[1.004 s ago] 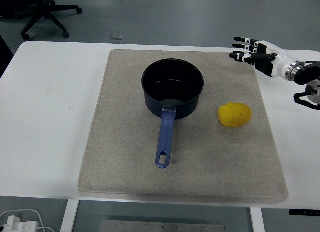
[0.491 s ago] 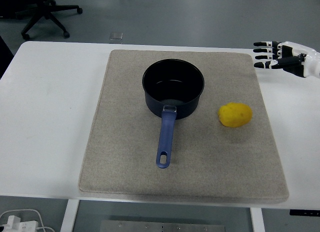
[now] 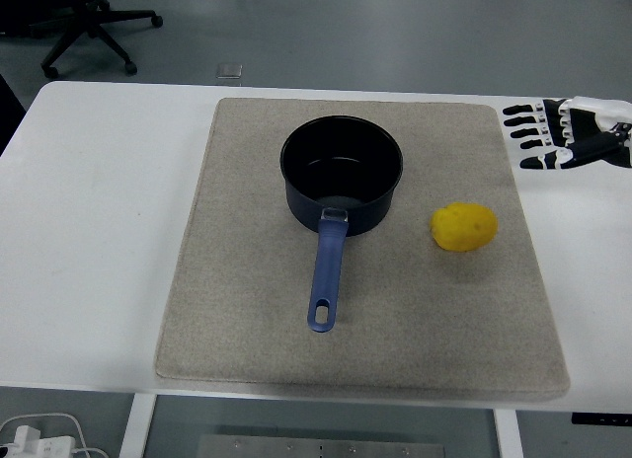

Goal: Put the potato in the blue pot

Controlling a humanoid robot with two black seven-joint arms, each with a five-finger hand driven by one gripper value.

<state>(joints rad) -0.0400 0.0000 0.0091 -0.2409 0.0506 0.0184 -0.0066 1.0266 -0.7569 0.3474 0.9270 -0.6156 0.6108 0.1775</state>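
A yellow potato (image 3: 463,227) lies on the grey mat (image 3: 247,300), to the right of the blue pot (image 3: 342,174). The pot stands upright near the mat's middle with nothing inside, and its blue handle (image 3: 326,277) points toward the near edge. My right hand (image 3: 553,132) hovers at the right edge of the picture, beyond and to the right of the potato, well apart from it. Its fingers (image 3: 525,136) are spread flat, pointing left, and hold nothing. The left arm is out of view.
The mat covers most of the white table (image 3: 99,211). A black office chair (image 3: 84,24) stands on the floor beyond the far left corner. A white power strip with cables (image 3: 35,436) lies below the near edge at the left.
My right hand has drawn back to the right and come nearer, from above the mat's far right corner to the picture's right edge. Pot and potato have not moved.
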